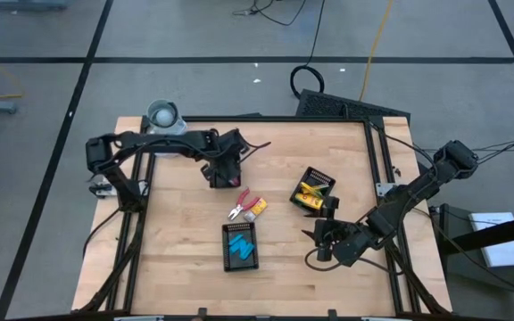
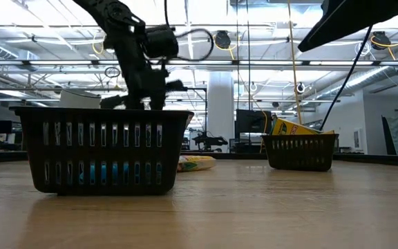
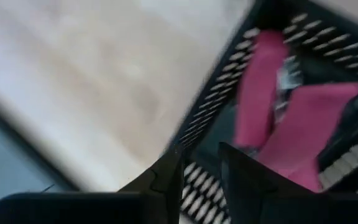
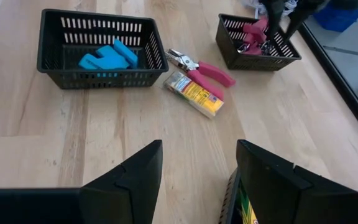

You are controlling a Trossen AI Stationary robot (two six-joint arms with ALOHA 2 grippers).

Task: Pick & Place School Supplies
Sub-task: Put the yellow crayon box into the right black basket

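Overhead, left pincer (image 1: 225, 169) parted above tray (image 4: 230, 55) of red-handled pliers (image 3: 291, 124), right pincer (image 4: 197, 162) released.

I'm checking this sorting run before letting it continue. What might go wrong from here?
The left gripper hangs over the far tray of red-handled pliers; it might snag the tray wall. The loose pliers and yellow block lie touching, so picking one may drag the other. The right gripper is beside the yellow-block tray and may bump it.

Overhead, table-level, two wrist views.
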